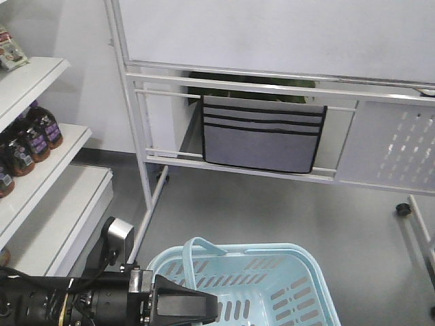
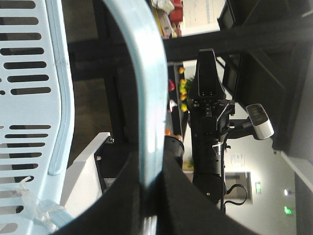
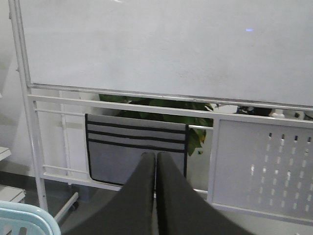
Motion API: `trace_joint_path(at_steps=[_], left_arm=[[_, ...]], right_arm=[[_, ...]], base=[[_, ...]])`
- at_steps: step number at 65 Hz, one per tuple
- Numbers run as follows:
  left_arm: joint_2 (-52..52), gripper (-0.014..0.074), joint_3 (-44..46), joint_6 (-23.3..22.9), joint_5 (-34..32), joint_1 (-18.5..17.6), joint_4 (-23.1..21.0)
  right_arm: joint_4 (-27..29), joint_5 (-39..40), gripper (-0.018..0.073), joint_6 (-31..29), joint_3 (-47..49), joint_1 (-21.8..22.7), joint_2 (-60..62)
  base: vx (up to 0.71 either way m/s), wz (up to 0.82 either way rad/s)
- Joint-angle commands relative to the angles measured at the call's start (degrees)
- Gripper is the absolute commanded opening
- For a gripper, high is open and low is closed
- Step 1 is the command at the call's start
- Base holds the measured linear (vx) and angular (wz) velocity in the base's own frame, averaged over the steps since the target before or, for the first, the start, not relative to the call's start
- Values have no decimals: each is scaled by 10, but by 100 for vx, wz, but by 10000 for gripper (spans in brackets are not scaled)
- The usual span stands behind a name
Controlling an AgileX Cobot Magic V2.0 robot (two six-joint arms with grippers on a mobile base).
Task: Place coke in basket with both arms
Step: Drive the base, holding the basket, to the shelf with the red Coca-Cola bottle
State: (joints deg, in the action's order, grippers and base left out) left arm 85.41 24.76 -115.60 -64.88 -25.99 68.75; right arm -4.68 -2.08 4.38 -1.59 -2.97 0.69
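Left gripper (image 2: pixel 150 196) clamped on the basket handle (image 2: pixel 149 98) | right gripper (image 3: pixel 155 161) pressed closed, empty | basket (image 1: pixel 285 278) low before us, no coke seen inside | dark bottles (image 1: pixel 34 139), maybe the coke, on shelf (image 1: pixel 47 173) | we judge placing not begun

A wheeled whiteboard (image 1: pixel 272 30) with a grey fabric pocket (image 1: pixel 262 134) stands on grey floor (image 1: pixel 272 210) beside white shelves (image 1: pixel 30 78).

Even, cool indoor light, soft and slightly hazy; the whiteboard (image 1: pixel 272 30) washes out pale. The left wrist view is dim and backlit, its near basket handle (image 2: pixel 151 98) blurred.
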Motion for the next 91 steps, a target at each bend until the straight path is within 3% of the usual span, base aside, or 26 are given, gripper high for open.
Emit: trace_joint_path(at_steps=[1, 91], left_arm=[[-19, -8, 9, 0, -140, -3, -34], [-19, -8, 9, 0, -140, -3, -33]], right_arm=[[-6, 40, -5, -2, -8, 1, 8], [-6, 40, -5, -2, -8, 1, 8]], base=[[18, 38], [13, 50]])
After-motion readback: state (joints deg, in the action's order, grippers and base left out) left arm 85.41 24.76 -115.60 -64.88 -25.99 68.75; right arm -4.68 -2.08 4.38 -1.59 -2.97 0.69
